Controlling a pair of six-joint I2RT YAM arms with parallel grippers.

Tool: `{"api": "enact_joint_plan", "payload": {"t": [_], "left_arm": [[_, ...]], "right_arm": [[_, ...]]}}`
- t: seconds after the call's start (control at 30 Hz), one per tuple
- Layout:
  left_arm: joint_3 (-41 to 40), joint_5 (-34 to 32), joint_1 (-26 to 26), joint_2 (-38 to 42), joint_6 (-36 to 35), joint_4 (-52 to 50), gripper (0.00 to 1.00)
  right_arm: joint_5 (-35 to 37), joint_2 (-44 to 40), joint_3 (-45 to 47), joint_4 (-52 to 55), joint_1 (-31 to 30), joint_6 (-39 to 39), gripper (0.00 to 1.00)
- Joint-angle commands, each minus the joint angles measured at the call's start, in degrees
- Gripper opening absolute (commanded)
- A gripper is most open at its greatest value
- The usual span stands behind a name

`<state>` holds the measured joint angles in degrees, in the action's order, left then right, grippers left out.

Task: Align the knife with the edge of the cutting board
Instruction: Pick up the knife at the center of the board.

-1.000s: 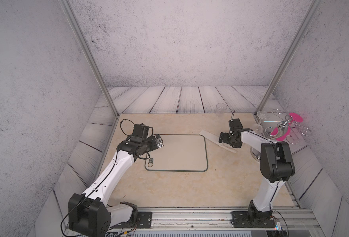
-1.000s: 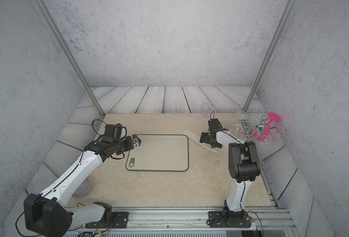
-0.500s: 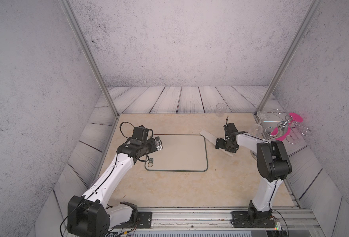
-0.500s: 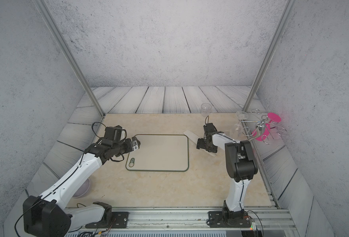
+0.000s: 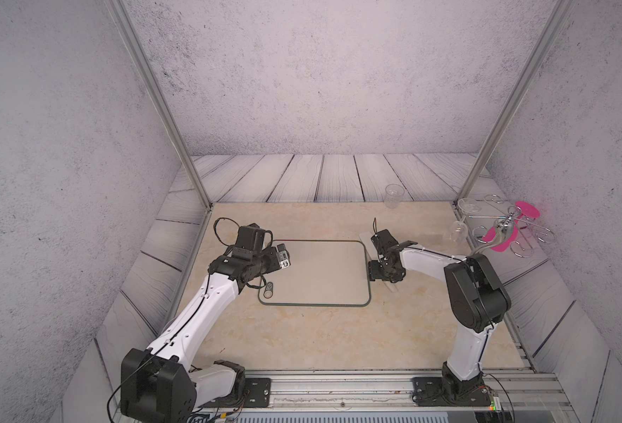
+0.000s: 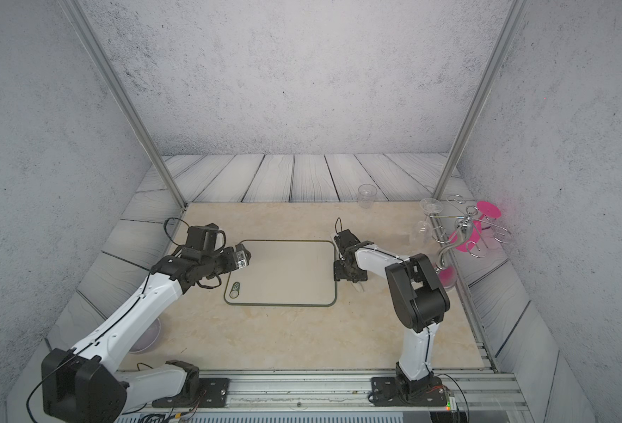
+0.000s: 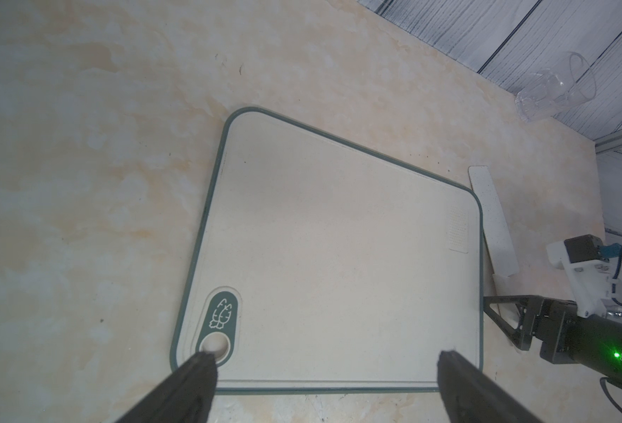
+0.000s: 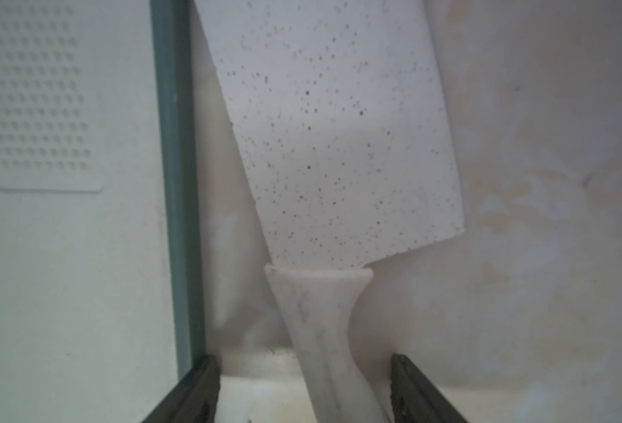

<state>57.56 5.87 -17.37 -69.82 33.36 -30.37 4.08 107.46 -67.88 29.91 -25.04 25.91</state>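
Observation:
The beige cutting board (image 5: 316,271) (image 6: 283,273) with its dark green rim lies flat mid-table. The pale speckled knife (image 7: 492,216) (image 8: 338,146) lies on the table along the board's right edge, slightly angled. Its blade tip is close to the rim and its handle sits a little further out. My right gripper (image 5: 382,273) (image 8: 304,366) is low over the handle, open, one finger on each side with gaps. It hides most of the knife in both top views. My left gripper (image 5: 283,256) (image 7: 320,360) hovers open over the board's left edge, holding nothing.
A clear plastic cup (image 5: 393,196) stands at the back of the table. A wire glass rack with pink glasses (image 5: 503,230) and a clear stemmed glass (image 5: 459,230) stands at the right edge. A pale bowl (image 6: 148,337) sits under the left arm.
My right gripper has moved left to the board's right edge and its jaws have narrowed. The knife has swung from a diagonal to lie almost along that edge. The left arm shifted only slightly.

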Motion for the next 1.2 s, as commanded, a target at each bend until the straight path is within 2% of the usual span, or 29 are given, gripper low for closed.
{"api": "enact_joint_plan", "payload": {"t": [0.0, 0.37, 0.5, 0.63, 0.73, 0.87, 1.03, 1.17], "left_arm": [[-0.8, 0.9, 0.2, -0.7, -0.8, 0.4, 1.00], [-0.6, 1.2, 0.3, -0.4, -0.8, -0.6, 1.00], [-0.7, 0.7, 0.3, -0.1, -1.0, -0.8, 1.00], [-0.6, 1.0, 0.3, -0.2, -1.0, -0.7, 1.00], [-0.6, 1.2, 0.3, -0.5, -0.9, -0.7, 1.00], [-0.5, 1.5, 0.3, -0.6, -1.0, -0.6, 1.00], [-0.6, 1.5, 0.3, -0.7, -0.9, -0.5, 1.00], [-0.7, 1.5, 0.3, -0.6, -0.8, -0.6, 1.00]], "right_arm": [[2.3, 1.2, -1.0, 3.2, -0.2, -0.1, 0.74], [3.5, 6.0, -6.3, 4.4, 0.3, -2.7, 0.66], [2.3, 5.8, -5.6, 3.8, 0.7, -2.2, 0.53], [2.9, 5.4, -4.9, 3.7, 0.9, -1.1, 0.47], [3.9, 4.9, -4.4, 3.9, 1.0, 0.5, 0.36], [4.0, 4.5, -3.9, 4.0, 1.1, 2.4, 0.28], [3.7, 4.1, -4.1, 4.7, 1.2, 5.2, 0.24], [0.5, 4.6, -4.0, 4.3, 2.1, 7.4, 0.31]]}}
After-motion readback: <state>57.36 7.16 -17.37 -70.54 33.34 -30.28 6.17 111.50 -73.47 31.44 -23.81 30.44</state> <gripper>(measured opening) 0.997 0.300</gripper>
